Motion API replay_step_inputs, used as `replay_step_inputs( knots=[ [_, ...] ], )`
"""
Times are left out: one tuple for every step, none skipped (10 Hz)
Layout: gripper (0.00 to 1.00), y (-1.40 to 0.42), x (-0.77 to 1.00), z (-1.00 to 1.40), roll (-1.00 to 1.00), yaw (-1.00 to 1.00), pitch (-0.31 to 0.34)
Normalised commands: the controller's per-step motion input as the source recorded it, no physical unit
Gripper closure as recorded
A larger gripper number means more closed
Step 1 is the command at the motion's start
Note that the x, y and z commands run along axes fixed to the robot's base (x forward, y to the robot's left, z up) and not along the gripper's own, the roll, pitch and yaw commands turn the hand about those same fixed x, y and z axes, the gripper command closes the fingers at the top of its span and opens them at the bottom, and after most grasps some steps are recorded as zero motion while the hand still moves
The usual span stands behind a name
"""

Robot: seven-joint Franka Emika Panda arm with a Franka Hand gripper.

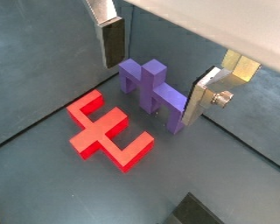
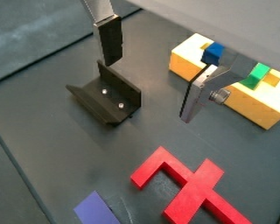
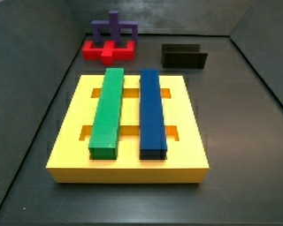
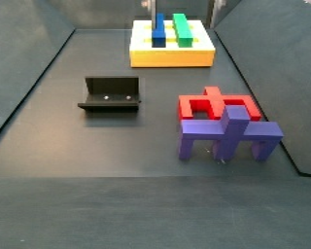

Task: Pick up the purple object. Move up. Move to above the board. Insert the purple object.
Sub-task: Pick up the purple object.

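The purple object (image 1: 149, 87) stands upright on the dark floor, clear of the red block (image 1: 105, 131) beside it. Both side views show it too, as the purple object (image 4: 229, 131) and the purple object (image 3: 112, 26). My gripper (image 1: 156, 70) is open and holds nothing. In that wrist view its silver fingers (image 1: 111, 39) flank the purple object without touching it. My gripper (image 2: 154, 68) also shows with bare floor in the gap. The yellow board (image 3: 73, 132) carries a long green bar (image 3: 109, 110) and a long blue bar (image 3: 152, 110). The board (image 4: 171, 56) lies well away from the purple object.
The red block (image 4: 217, 105) lies flat near the purple piece. The dark fixture (image 4: 112, 93) stands on the floor beside the pieces, and shows again as the fixture (image 2: 108, 98). Grey walls enclose the floor.
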Motion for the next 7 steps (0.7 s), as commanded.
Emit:
replay_step_inputs(
  knots=[
    [0.00,0.27,-0.11,-0.03,0.01,0.00,0.000],
    [0.00,0.48,-0.16,-0.09,0.07,0.00,0.000],
    [0.00,0.64,-0.29,-0.17,0.07,0.00,0.000],
    [0.00,0.67,-0.29,-0.20,0.05,0.00,0.000],
    [0.00,0.62,-0.37,-0.22,0.05,0.00,0.000],
    [0.00,0.50,-0.28,-0.38,0.14,-0.01,0.000],
    [0.00,0.44,-0.25,-0.46,0.19,-0.04,0.000]
  ],
)
